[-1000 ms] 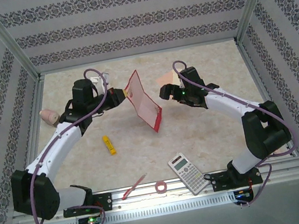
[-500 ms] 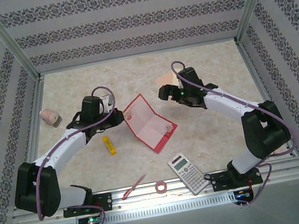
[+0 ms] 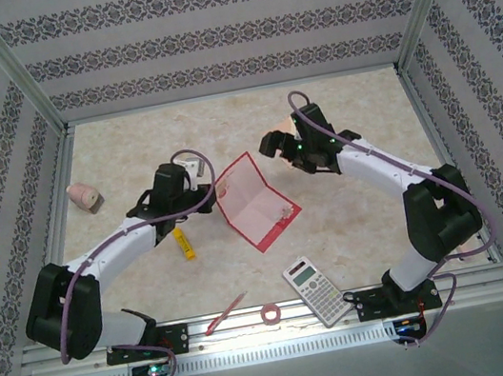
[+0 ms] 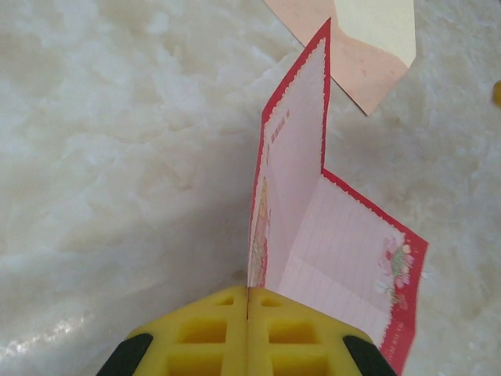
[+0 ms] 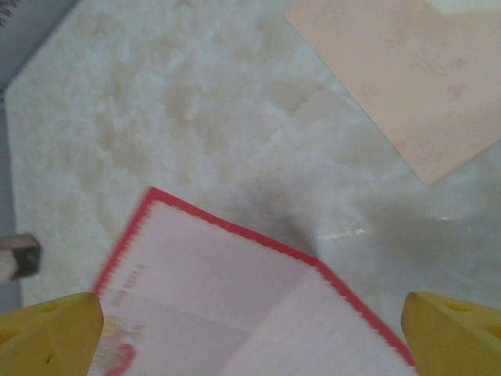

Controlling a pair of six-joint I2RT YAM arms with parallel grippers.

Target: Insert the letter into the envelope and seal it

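Here the left end effector (image 4: 247,317) is clamped on the near edge of the letter (image 4: 329,235), which is held up half-folded over the bench (image 4: 117,157). The right end effector (image 5: 250,333) hovers above it with jaws apart, and the envelope (image 5: 407,78) lies flat just beyond.

Half-folded red-bordered pink letter (image 3: 256,202) is held up near the peach envelope (image 5: 399,78).

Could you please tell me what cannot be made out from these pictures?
- Envelope: in the top view the right gripper covers most of it; both wrist views cut it off at the top edge.
- Letter print: too small from above, blurred in the right wrist view.
- Letter's gripped edge: left wrist view, hidden inside the shut left gripper.
- Pink object, far left: too small to identify.
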